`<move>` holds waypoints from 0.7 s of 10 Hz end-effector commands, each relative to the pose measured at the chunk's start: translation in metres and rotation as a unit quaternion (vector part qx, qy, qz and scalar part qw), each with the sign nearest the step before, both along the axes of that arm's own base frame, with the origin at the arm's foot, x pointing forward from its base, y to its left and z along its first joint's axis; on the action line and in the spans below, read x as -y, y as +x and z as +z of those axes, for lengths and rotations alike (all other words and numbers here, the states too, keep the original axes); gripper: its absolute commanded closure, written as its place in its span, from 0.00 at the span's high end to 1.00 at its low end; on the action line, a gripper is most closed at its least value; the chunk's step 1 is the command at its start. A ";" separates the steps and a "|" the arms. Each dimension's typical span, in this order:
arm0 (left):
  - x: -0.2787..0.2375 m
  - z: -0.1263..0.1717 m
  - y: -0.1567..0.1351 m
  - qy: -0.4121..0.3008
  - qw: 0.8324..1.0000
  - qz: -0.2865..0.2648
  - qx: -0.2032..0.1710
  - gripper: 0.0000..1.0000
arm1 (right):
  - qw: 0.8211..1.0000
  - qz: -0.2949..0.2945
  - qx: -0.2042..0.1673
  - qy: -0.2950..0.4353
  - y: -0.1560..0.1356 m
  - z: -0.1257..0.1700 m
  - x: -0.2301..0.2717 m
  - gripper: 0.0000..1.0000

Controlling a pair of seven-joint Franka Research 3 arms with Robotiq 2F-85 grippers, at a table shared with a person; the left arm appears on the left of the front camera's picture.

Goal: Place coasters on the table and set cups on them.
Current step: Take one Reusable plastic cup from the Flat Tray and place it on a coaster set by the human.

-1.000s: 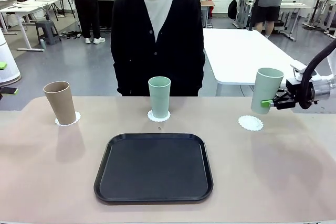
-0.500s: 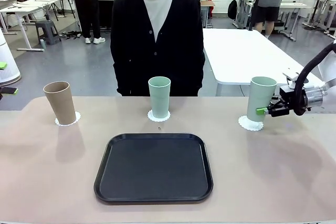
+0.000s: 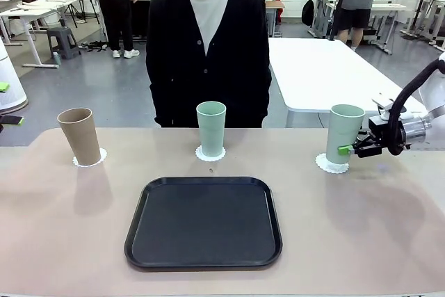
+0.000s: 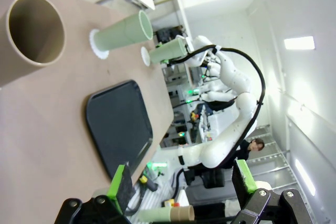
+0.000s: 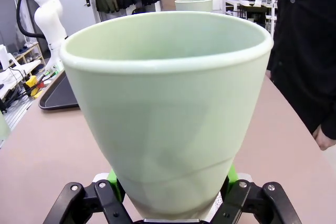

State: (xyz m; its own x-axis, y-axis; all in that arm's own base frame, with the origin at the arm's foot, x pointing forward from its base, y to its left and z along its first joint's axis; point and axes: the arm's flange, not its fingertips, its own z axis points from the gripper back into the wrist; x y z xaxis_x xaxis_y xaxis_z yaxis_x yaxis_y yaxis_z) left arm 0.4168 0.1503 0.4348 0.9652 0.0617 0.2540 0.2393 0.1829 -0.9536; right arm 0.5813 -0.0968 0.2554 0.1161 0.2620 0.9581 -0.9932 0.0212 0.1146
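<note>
Nearest the robot's side, the black tray (image 3: 204,222) is lying bare on the beige counter (image 3: 62,227), and nothing about the step in hand is asking for it. Beyond it, the three cups are standing in a row, each over a white coaster: the tan cup (image 3: 79,136) to the left, a mint cup (image 3: 211,129) in the middle, and the right-hand mint cup (image 3: 345,133) resting on, or hovering just above, the right coaster (image 3: 332,164), whose scalloped edge is showing at its foot.

The right pincer (image 3: 348,149) is gripping that right-hand cup low on its wall, green pads (image 5: 231,174) pressing on either side. The left pincer (image 4: 182,182) is hanging with its jaws spread wide, holding nothing, well apart from the row.

The job now looks like a clean release. The cup's base should be sitting flat and centred on the doily before the jaws part; whether it is fully down is hard to tell from here. Opening evenly and drawing straight back, level with the counter, should be keeping this tall, tapered tumbler from tipping and the light paper from dragging along with it.

Farther off, a person (image 3: 208,46) in a dark cardigan is standing at the far edge.
</note>
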 end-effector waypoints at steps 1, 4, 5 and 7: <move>-0.001 0.001 -0.001 -0.001 1.000 0.002 0.003 1.00 | 1.000 0.001 0.000 0.000 0.000 0.000 -0.001 0.81; -0.001 0.001 -0.001 -0.001 1.000 0.002 0.003 1.00 | 0.999 0.033 0.005 0.004 -0.008 -0.008 -0.008 0.81; -0.001 0.001 -0.001 -0.001 1.000 0.002 0.003 1.00 | 0.999 0.036 0.011 0.006 -0.008 -0.009 -0.010 0.81; -0.001 0.001 -0.001 -0.001 1.000 0.002 0.003 1.00 | 0.999 0.038 0.014 0.013 -0.004 -0.013 -0.011 0.81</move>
State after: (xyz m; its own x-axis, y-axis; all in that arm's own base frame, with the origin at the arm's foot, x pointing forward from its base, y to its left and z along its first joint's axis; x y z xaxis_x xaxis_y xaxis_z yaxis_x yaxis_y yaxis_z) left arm 0.4168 0.1503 0.4348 0.9652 0.0616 0.2540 0.2393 0.1829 -0.9536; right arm 0.5772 -0.0853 0.2448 0.0947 0.2525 0.9630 -0.9938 -0.0331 0.1064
